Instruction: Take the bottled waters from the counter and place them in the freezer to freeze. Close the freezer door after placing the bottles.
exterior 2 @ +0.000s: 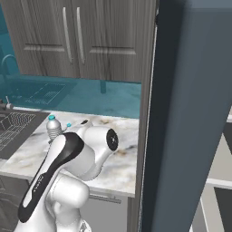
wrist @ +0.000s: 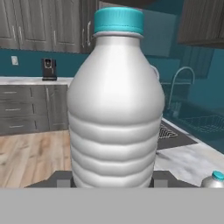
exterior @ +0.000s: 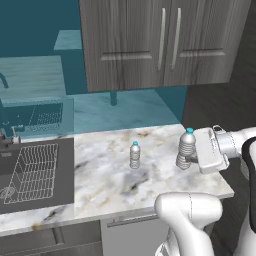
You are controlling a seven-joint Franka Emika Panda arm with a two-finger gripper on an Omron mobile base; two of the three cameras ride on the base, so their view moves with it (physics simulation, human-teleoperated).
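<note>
The bottle sits right up against the hand camera, upright between the fingertips, light blue cap on top; it is one of the two bottled waters, and the gripper is clamped narrowly on its ribbed lower body. From the left base view it looks lifted off or barely above the counter, which suits carrying it away, though contact underneath is hard to rule out. It is held upright, probably so it can stand on a shelf. The second bottle stands on the marble well apart from the gripper, on the sink side, waiting its turn. The freezer door hangs open on the gripper's other side, leaving the pale shelves reachable. Overhead, the wall cabinets stay out of the carry path.
</note>
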